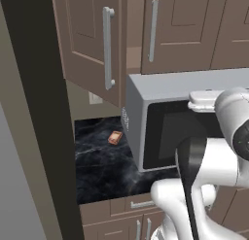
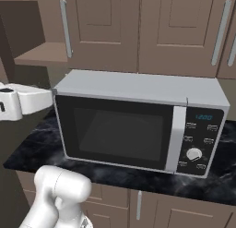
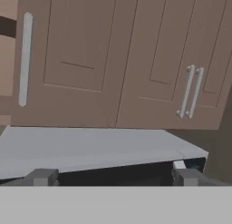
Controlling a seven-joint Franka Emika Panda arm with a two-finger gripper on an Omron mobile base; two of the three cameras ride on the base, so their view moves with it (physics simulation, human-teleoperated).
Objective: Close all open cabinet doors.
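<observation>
cabinet doors point(image 1: 90, 44): one ajar, three closed | microwave point(image 2: 138, 123): one | claw point(image 3: 115, 177): spread, empty

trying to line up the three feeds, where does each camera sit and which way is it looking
Left base view: behind the arm on its left, facing the open cabinet door, dark counter and microwave; white arm at lower right.
Right base view: behind on the right, facing the microwave front; arm at lower left.
Hand view: on the hand, looking over the microwave top at the cabinet doors; gripper fingertips at the bottom.
All three share the microwave and cabinet doors.
</observation>
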